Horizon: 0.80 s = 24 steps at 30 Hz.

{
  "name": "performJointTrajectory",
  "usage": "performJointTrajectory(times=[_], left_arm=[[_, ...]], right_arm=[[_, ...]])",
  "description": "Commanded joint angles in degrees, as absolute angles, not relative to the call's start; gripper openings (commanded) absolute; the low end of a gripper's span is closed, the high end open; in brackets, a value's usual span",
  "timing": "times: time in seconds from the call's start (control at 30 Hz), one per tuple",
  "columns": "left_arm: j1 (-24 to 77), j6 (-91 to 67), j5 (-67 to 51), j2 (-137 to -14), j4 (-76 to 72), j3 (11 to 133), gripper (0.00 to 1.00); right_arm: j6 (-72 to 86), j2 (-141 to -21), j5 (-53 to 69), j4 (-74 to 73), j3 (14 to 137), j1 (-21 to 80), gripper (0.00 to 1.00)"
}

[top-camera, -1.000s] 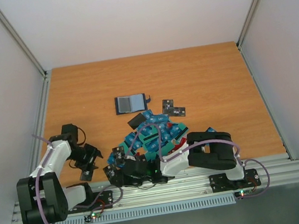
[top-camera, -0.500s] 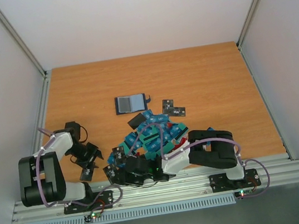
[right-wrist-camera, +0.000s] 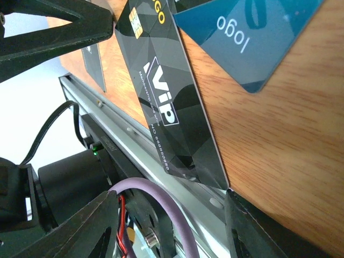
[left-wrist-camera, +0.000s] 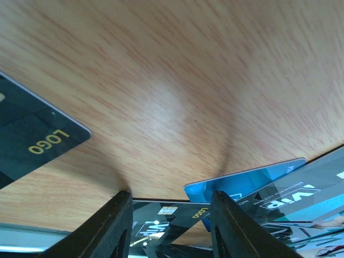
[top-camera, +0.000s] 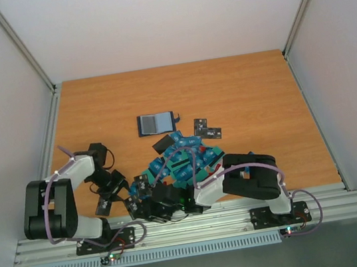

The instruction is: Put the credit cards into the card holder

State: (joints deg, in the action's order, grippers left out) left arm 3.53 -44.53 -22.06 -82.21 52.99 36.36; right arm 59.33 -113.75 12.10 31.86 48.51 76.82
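Observation:
The card holder (top-camera: 157, 122) lies open on the wood, beyond the heap of blue, teal and black credit cards (top-camera: 184, 159). My left gripper (top-camera: 121, 190) (left-wrist-camera: 171, 194) is down at the table's near edge. It is partly shut, with a black VIP card (left-wrist-camera: 172, 215) (right-wrist-camera: 172, 102) between and under its fingertips. My right gripper (top-camera: 148, 208) (right-wrist-camera: 171, 194) faces it from the right and is open. One of its fingertips (right-wrist-camera: 236, 207) touches that card's near corner. A blue card (left-wrist-camera: 252, 180) (right-wrist-camera: 252, 32) lies just beside the black one.
Another black card with gold print (left-wrist-camera: 32, 142) lies left of the left gripper. Two black cards (top-camera: 206, 128) sit right of the card holder. The aluminium rail (right-wrist-camera: 140, 145) and a purple cable (right-wrist-camera: 161, 215) run right under the right gripper.
The left arm has shifted slightly right and its jaws have narrowed over the black card. The right arm has hardly moved.

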Motion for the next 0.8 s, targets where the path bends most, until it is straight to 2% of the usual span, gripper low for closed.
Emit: performJointTrajectory(times=[0.0,0.77], left_arm=[[5.3,-42.9,-19.7,-86.0,46.4,33.7,0.42],[9.4,-43.2,-22.4,-86.9,46.8,32.8,0.42]], right_arm=[[58.7,-117.9,8.4,29.5,46.5,73.8,0.55],[57.1,-120.0,12.3,31.3,48.7,71.0,0.53]])
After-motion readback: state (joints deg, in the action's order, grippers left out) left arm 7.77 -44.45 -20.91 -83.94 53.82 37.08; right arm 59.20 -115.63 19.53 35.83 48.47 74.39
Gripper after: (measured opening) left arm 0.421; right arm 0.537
